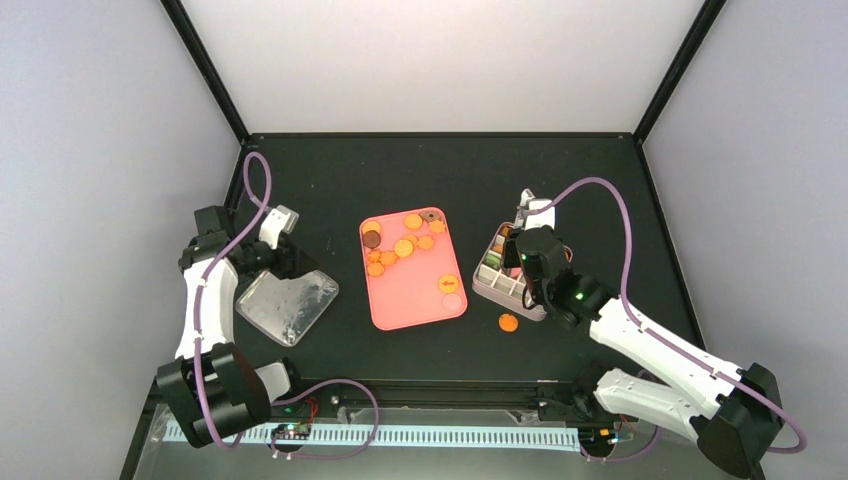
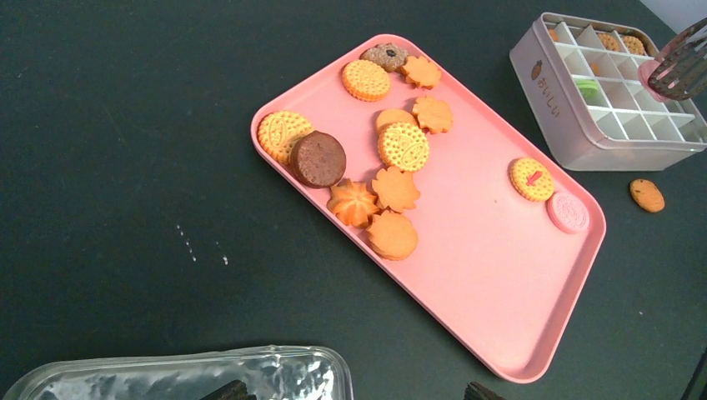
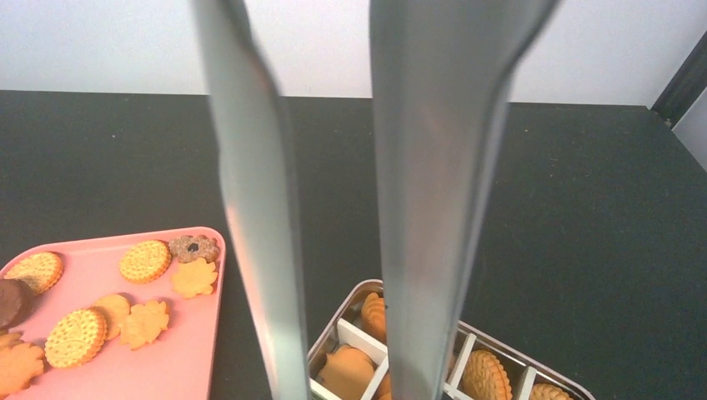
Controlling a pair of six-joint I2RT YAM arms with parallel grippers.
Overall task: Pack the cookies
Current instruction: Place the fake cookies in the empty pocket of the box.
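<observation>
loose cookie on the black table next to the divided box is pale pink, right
Not quite: the loose cookie on the black table next to the divided box is orange, not pale pink. The left wrist view shows it; a pale pink cookie lies on the pink tray instead.

Cookies (image 1: 403,247) lie mostly on the far half of the tray (image 1: 415,300). Right of the tray stands a divided box (image 1: 497,288) holding more, with tongs (image 2: 679,62) above it. One loose cookie (image 1: 508,322) lies off the tray's near right corner. A lid (image 1: 287,305) lies to the tray's left.
</observation>
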